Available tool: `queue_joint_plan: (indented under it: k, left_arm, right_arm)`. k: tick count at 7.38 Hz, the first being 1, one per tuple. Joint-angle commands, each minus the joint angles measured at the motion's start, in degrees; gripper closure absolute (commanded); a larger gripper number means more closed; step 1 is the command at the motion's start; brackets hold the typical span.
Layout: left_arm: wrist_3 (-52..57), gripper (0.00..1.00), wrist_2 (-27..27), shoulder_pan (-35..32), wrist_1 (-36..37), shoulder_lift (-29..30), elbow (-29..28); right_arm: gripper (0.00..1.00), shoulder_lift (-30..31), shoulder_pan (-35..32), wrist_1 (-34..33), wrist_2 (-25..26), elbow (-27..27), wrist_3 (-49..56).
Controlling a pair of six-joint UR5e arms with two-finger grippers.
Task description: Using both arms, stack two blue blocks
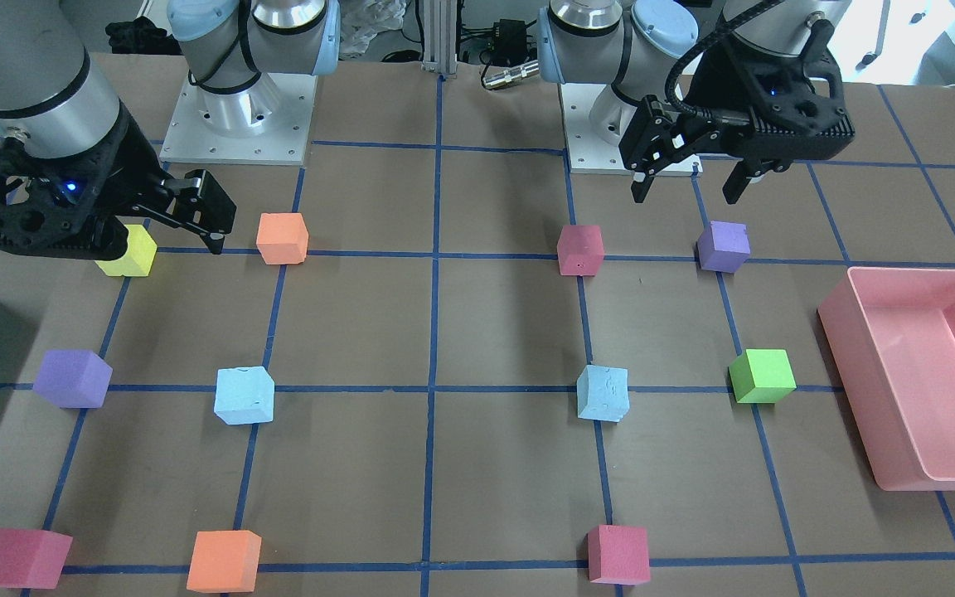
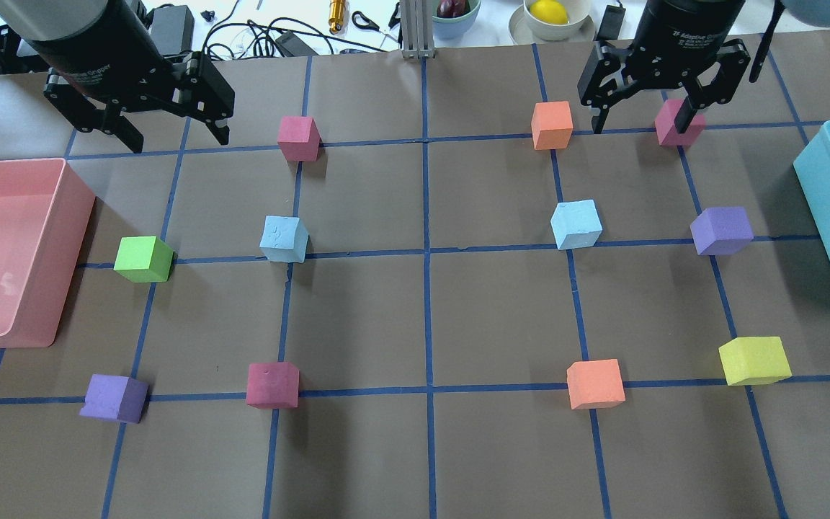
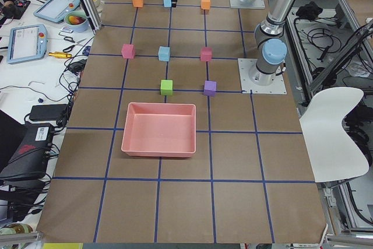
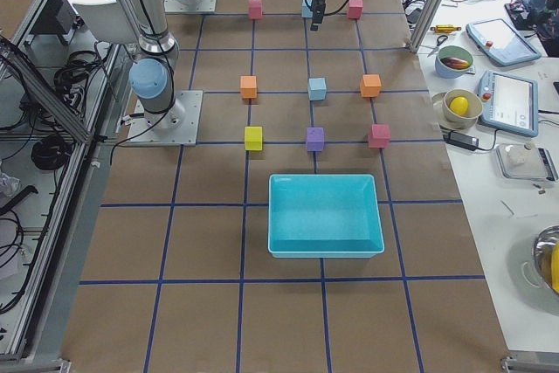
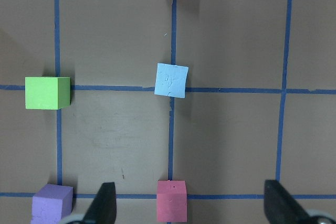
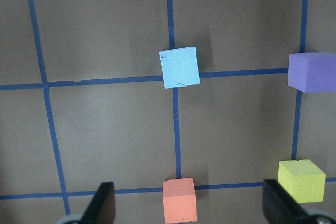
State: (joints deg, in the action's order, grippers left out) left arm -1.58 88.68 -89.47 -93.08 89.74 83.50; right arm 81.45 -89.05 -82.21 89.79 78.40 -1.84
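Two pale blue blocks sit apart on the brown table, each on a blue tape line. One is left of centre (image 2: 284, 239) and the other right of centre (image 2: 576, 224). My left gripper (image 2: 173, 137) hangs open and empty high above the table's left half. Its wrist view shows the left blue block (image 5: 171, 80) ahead of the spread fingers (image 5: 102, 205). My right gripper (image 2: 640, 119) hangs open and empty high above the right half. Its wrist view shows the right blue block (image 6: 179, 66) ahead of its fingers (image 6: 102, 205). Neither gripper touches a block.
A pink tray (image 2: 62, 216) stands at the left edge and a teal box (image 2: 818, 202) at the right edge. Other cubes lie on the grid: green (image 2: 143, 259), purple (image 2: 722, 231), red (image 2: 297, 138), orange (image 2: 552, 125) and yellow (image 2: 754, 360).
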Motion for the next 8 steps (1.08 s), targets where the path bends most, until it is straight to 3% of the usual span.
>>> queue_joint_plan:
  k: [1,8]
  left_arm:
    - [0.0,0.0,0.0,0.0,0.0,0.0,0.0]
    - [0.0,0.0,0.0,0.0,0.0,-0.35,0.61]
  right_arm:
    - [0.0,0.03,0.02,0.03,0.04,0.0,-0.01]
    - [0.0,-0.58,0.02,-1.11,0.22,0.0,0.34]
